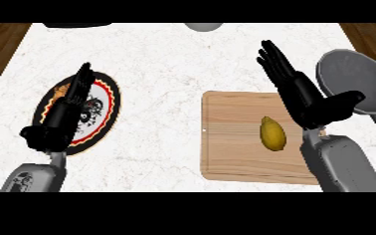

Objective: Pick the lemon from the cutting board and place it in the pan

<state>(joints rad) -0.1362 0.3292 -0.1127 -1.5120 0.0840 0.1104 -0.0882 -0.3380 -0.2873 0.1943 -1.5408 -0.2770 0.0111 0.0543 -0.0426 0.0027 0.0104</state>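
On the rectangular wooden cutting board point(242, 139) I see the yellow lemon point(272, 133); right hand point(305, 97) above it spread wide, left hand point(62, 117) straight-fingered.

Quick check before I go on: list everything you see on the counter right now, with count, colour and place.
lemon: one, yellow, lying on the cutting board, right of its middle.
cutting board: one, light wood, on the counter right of centre.
pan: one, grey, at the right edge, partly behind the right robot hand.
plate: one, black with red and white rim pattern, at the left, partly under the left robot hand.
counter: one, white marble.
dark object: one, at the top edge, cut off.
grey object: one, at the top edge, cut off.
left robot hand: black, open, over the plate.
right robot hand: black, open, above the board's right edge.
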